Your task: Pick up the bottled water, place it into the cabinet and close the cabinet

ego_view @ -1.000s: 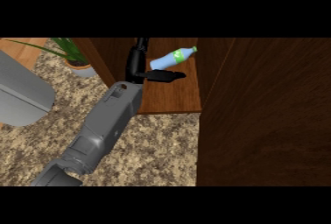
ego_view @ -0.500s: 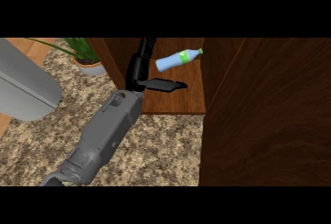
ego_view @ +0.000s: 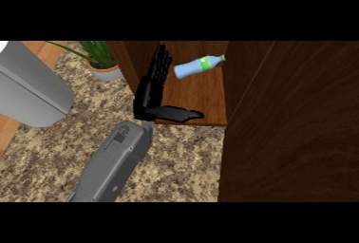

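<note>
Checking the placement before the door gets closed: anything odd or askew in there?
The bottled water lies on its side on the cabinet shelf, tilted, green cap toward the right wall, not upright. The open hand is beside it, not touching. Nothing spilled or damaged shows.

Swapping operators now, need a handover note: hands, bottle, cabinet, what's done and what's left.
Left hand: open, fingers straight, thumb out, holding nothing, at the cabinet's mouth just left of the bottle.
Right hand: not in view.
Bottled water: lying on its side on the cabinet shelf, green cap toward the right, clear of the hand.
Cabinet door: open, at the view's right.
Done: bottle is in the cabinet, released.
Left: pull the hand out, likely then swing the door shut.
</note>
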